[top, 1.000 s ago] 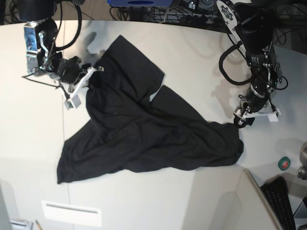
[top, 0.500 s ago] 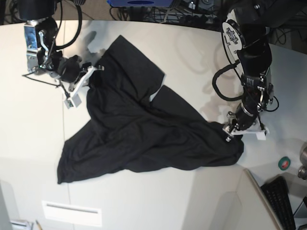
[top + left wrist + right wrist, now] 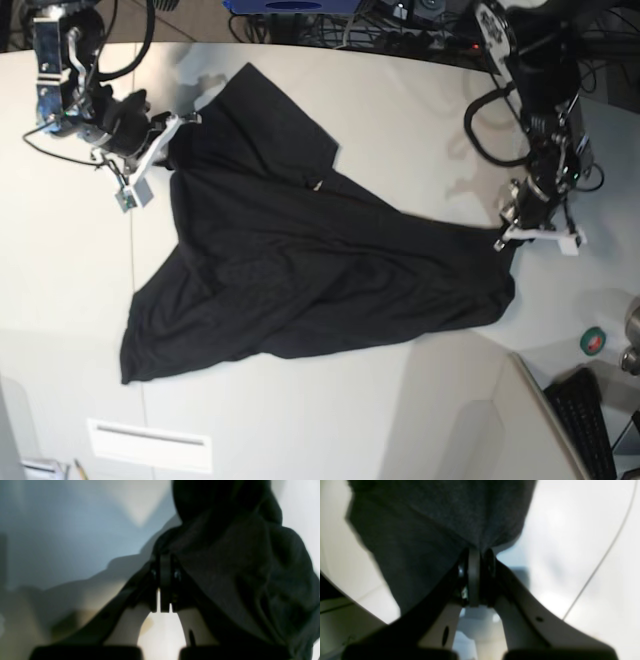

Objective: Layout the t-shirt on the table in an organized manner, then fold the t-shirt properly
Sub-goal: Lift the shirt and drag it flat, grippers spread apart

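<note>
Left end effector (image 3: 506,238) is clamped on one corner of the black t-shirt (image 3: 300,275), right end effector (image 3: 165,140) pinching the opposite one. Shirt's rumpled on the tabletop (image 3: 400,130), so we're mid-layout; next comes pulling both corners apart, I'd guess.

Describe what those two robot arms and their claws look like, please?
Both arms are mostly black, jointed segments with looping black cables. The left claw has slim black fingers on a black wrist. The right claw has the same black fingers, below a silver-and-blue metal block. Close up, each finger is dark and narrow.
</note>
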Robot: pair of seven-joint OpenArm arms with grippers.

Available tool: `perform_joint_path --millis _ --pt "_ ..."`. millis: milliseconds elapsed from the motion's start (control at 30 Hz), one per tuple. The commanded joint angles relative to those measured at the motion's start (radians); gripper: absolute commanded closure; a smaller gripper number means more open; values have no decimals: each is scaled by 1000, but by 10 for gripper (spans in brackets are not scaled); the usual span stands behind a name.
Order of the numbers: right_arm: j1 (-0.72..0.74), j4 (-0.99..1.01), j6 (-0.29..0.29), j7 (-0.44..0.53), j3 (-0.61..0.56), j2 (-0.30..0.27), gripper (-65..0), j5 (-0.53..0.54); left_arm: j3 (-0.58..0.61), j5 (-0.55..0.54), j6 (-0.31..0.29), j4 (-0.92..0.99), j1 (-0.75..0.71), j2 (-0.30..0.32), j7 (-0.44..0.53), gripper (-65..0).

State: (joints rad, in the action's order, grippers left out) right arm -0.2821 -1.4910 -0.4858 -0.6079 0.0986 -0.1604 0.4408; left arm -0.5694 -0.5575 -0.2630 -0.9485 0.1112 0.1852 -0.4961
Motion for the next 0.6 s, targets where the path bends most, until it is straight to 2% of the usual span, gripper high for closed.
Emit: perform_joint_path --millis 0,67,167,233,333,433,567 --pt "19 -64 -6 27 20 -9 0 17 -2 -11 -9 -97 3 15 -11 0" --pt "24 -129 -6 -2 60 -11 0 17 -4 -11 -3 -266 -21 15 -98 0" --pt "117 -173 -6 -106 134 -12 0 16 -4 -11 86 -455 -12 21 -218 0" --pt "217 -167 -6 -169 180 -26 0 13 32 -11 113 -516 43 29 -290 0" --pt "378 -96 -6 -212 180 -57 0 -15 173 -9 118 -488 147 64 -324 0" --pt "574 45 -6 -215 175 -72 0 -98 345 -9 127 -379 293 92 -319 0" --pt "812 232 -12 -211 175 -80 0 -196 447 -9 182 -148 519 89 -283 0"
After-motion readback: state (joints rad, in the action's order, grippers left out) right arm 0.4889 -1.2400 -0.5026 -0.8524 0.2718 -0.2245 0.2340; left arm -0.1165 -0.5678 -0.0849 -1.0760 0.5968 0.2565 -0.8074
